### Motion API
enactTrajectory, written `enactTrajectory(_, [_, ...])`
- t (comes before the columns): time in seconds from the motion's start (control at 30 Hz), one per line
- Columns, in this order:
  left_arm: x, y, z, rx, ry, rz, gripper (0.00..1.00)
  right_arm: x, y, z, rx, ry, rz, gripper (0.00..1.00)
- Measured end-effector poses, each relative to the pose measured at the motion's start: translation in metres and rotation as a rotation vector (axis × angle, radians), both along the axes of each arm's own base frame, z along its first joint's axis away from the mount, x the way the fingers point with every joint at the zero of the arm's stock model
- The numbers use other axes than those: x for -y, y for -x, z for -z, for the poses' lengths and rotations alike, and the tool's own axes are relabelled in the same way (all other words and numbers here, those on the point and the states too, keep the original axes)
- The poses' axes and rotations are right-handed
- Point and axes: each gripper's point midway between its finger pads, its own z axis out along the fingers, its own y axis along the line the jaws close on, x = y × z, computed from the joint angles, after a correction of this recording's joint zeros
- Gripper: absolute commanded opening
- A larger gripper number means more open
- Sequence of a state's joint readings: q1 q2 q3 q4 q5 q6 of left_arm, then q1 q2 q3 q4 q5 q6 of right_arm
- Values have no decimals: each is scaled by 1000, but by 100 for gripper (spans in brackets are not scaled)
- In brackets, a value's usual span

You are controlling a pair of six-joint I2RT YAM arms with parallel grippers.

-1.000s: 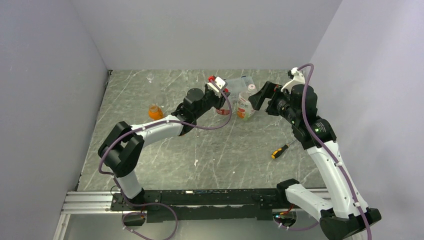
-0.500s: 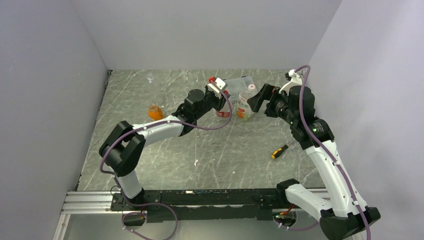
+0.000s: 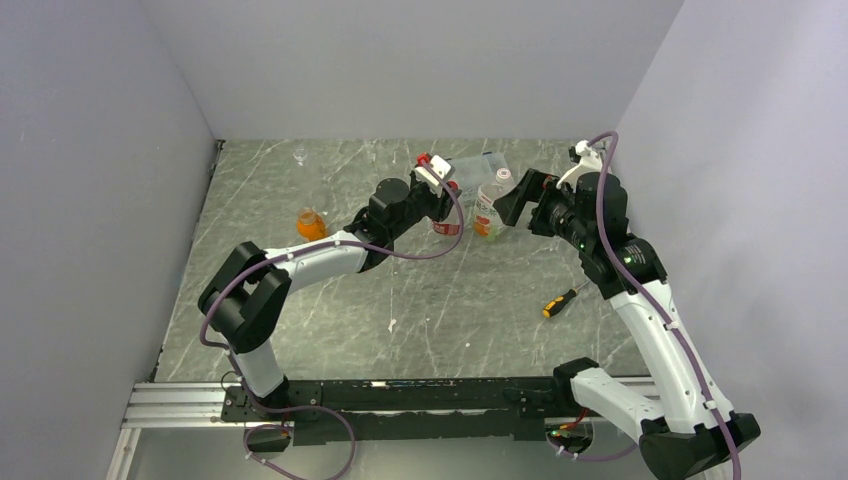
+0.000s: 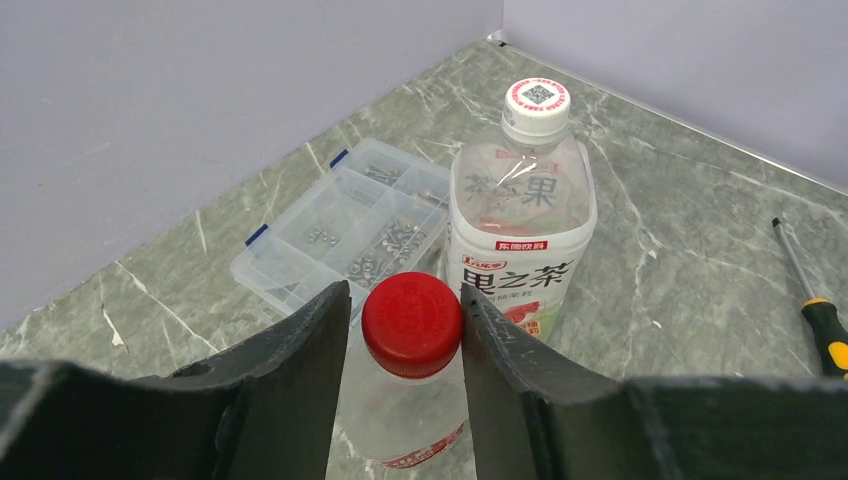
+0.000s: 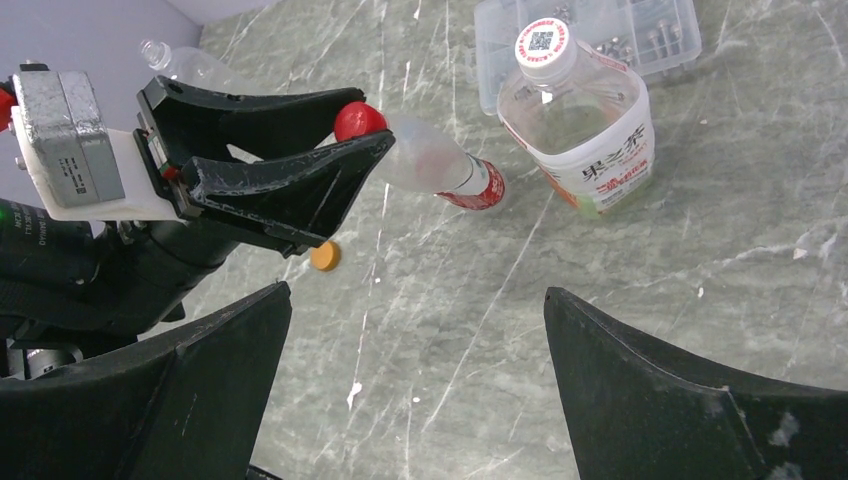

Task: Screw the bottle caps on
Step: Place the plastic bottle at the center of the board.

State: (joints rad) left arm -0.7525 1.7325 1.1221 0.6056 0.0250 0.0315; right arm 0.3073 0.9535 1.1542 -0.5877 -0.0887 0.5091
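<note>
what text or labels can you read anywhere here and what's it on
"果之茶": large characters on the label of the white-labelled bottle.
QR code, no words: on top of its white cap.
Small print on that label's red strip: too small to read.
Label of the red-labelled bottle: too blurred to read.
Its red cap: nothing legible.

Robot lab cell: blank lilac walls (image 3: 420, 60) box in a marble-look bench (image 3: 420, 310), aluminium rail (image 3: 165, 408) at six o'clock anchoring two arms (image 3: 310, 258).
</note>
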Motion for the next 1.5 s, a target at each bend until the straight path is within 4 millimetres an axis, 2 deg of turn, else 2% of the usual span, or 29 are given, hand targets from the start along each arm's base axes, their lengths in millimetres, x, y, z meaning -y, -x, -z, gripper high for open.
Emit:
enactTrajectory(0.13, [-1,0,0,-6,3,-6,59,-1,-1,0,5,-3,-2,100])
enactTrajectory(0.93, [-1,-2,1,-20,5,-15,75,-4,0,10,-15,-5,-20,100])
enactTrajectory(1.5, [5,-4,-5,-43,24,-12,79,-4,0,13,-20,-4,-20,100])
